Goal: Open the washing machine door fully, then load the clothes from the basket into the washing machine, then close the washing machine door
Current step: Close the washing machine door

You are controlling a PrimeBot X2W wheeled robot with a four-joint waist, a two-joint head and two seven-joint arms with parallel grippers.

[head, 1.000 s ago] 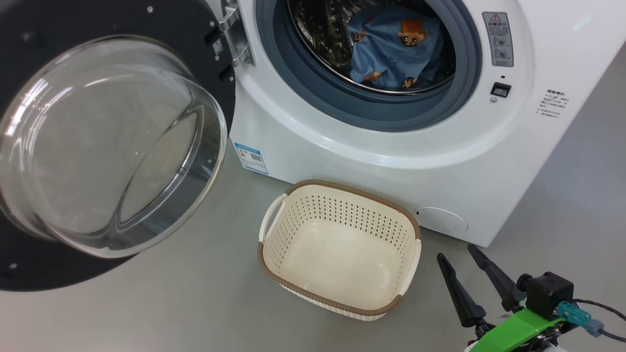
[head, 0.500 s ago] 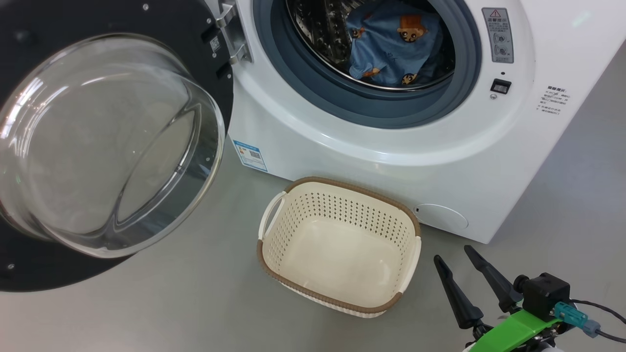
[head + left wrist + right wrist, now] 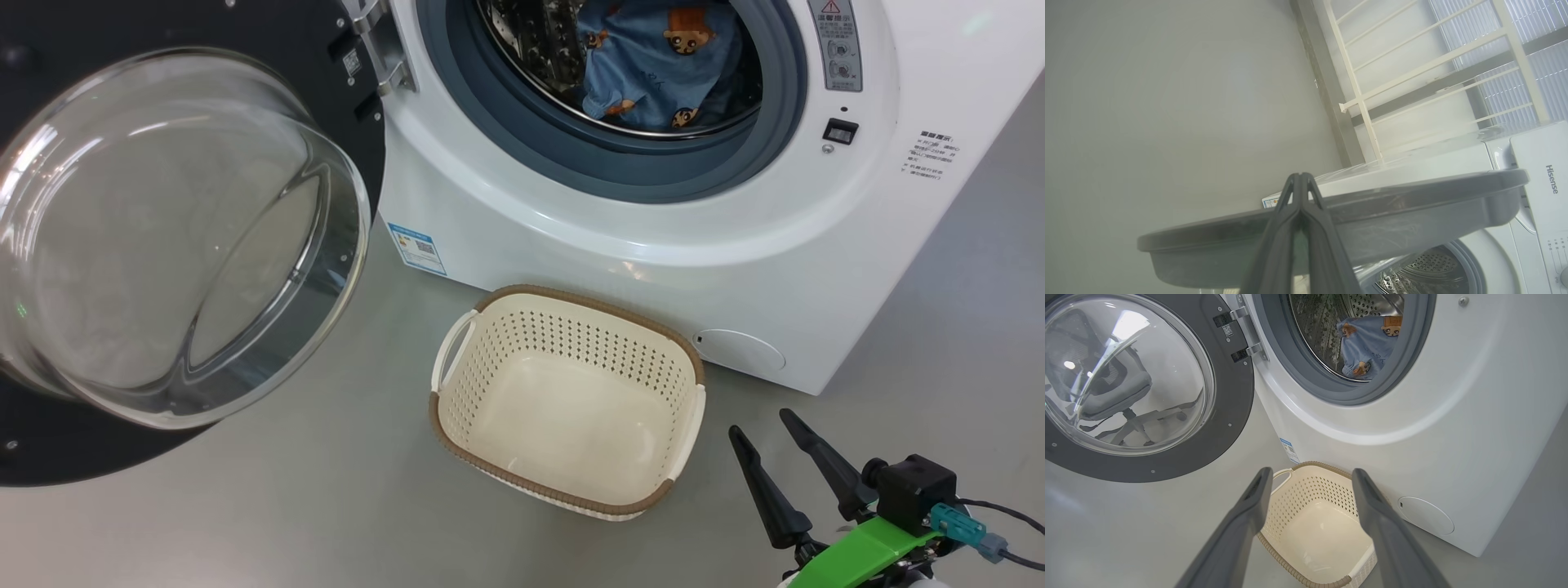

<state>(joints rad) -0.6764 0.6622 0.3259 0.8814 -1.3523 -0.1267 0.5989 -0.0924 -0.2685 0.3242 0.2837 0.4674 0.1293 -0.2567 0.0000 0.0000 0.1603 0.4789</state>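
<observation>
Left wrist view: left gripper [image 3: 1300,179], fingers pressed together and empty, is at the washing machine door [image 3: 1412,198] outer face; contact unclear. Right gripper [image 3: 760,423] is spread wide, empty, beside the empty basket [image 3: 563,500]. Clothes [image 3: 653,73] lie in the drum [image 3: 531,41]. The door looks rigid, heavy and glossy, so push near its free rim. The basket stands close to its swing.

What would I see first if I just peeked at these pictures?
The big round door with its clear glass bowl stands wide open at the left of the head view. Beside it, inside the white washer, lie blue clothes with little cartoon figures. On the floor in front of the washer sits the cream basket, with nothing in it.
</observation>
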